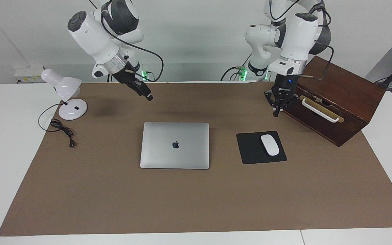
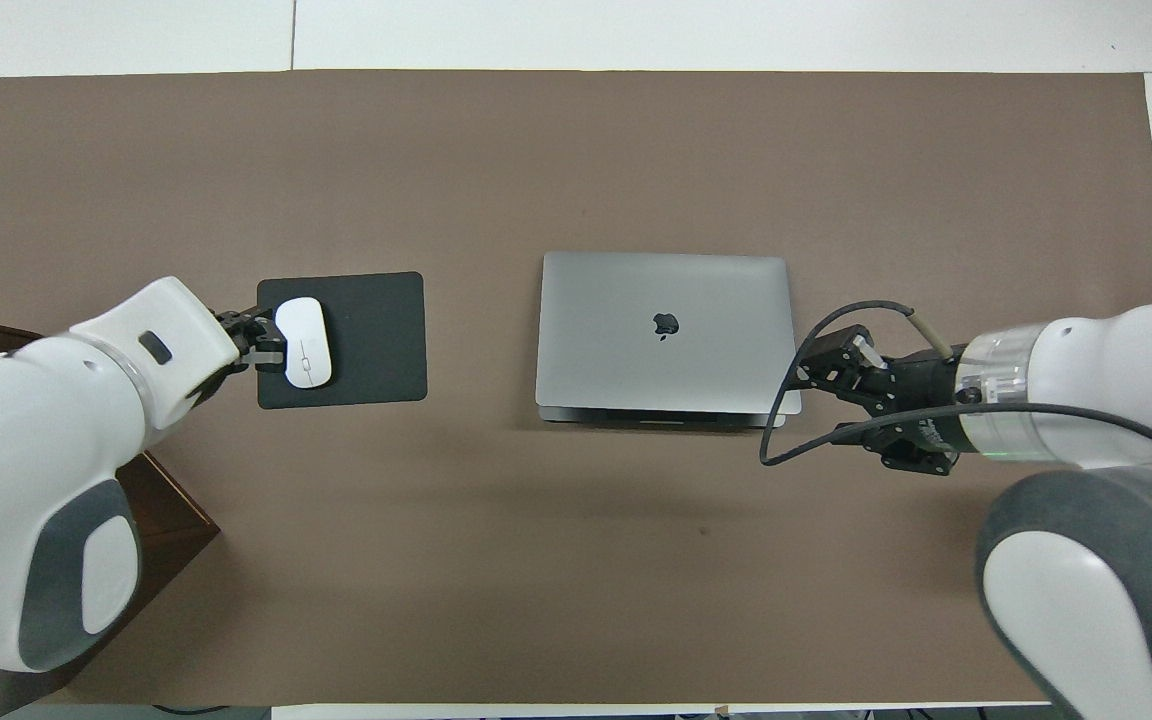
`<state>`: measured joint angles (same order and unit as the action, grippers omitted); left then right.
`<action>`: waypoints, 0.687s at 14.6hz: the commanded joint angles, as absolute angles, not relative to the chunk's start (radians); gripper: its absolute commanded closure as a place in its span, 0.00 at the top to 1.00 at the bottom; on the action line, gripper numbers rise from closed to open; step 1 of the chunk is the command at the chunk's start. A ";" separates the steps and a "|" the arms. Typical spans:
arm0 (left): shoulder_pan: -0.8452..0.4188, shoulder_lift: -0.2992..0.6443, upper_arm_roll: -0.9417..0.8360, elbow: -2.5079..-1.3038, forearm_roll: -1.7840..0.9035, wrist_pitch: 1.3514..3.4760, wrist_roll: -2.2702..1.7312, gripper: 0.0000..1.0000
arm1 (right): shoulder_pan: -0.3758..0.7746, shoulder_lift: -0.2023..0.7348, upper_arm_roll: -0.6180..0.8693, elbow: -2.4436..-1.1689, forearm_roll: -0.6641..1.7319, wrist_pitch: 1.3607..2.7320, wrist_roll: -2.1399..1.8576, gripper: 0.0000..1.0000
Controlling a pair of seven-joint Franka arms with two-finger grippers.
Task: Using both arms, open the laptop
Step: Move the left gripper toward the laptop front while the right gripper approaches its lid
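the laptop [image 1: 175,145] lies closed mid-bench. left gripper [image 1: 277,109] and right gripper [image 1: 147,95] hover in approach (whether their fingers are parted, i cannot tell). next: both descend to the lid edge.

2 high cameras, facing and overhead, share the brown mat [image 1: 114,200] from afar.

The laptop [image 1: 175,145] [image 2: 667,335], thin, silver-grey and rectangular, lies flat and closed on the brown mat near the table's middle, its lid up and showing a dark apple logo at centre. Its edges run parallel to the mat's edges. In the overhead view, the edge nearer to the robots shows a dark seam between lid and base.
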<state>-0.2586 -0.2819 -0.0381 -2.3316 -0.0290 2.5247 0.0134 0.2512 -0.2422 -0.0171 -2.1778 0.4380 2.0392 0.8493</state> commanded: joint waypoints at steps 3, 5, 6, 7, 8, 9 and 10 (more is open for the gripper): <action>-0.374 -0.334 -0.023 -2.522 -0.044 2.774 0.005 0.00 | 0.342 -0.255 -0.015 -2.298 0.468 2.244 0.948 0.72; -0.391 -0.318 -0.023 -2.569 -0.044 2.868 0.005 0.00 | 0.360 -0.244 -0.015 -2.324 0.509 2.325 0.951 0.72; -0.409 -0.308 -0.023 -2.588 -0.044 2.910 0.003 0.00 | 0.365 -0.236 -0.015 -2.345 0.535 2.376 0.950 0.72; -0.429 -0.293 -0.023 -2.612 -0.044 2.957 0.003 0.00 | 0.368 -0.221 -0.015 -2.356 0.555 2.419 0.946 0.72; -0.433 -0.278 -0.023 -2.637 -0.044 3.021 0.000 0.00 | 0.380 -0.209 -0.015 -2.361 0.563 2.440 0.946 0.72; -0.451 -0.250 -0.023 -2.654 -0.044 3.075 -0.002 0.00 | 0.385 -0.200 -0.015 -2.361 0.584 2.457 0.948 0.72; -0.474 -0.224 -0.021 -2.658 -0.044 3.123 -0.017 0.00 | 0.385 -0.189 -0.015 -2.362 0.633 2.480 0.946 0.72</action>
<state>-0.4239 -0.2691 -0.0376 -2.6276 -0.0305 3.0134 -0.0011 0.3727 -0.2027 -0.0112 -2.3494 0.5647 2.4284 0.9478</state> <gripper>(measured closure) 0.991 0.300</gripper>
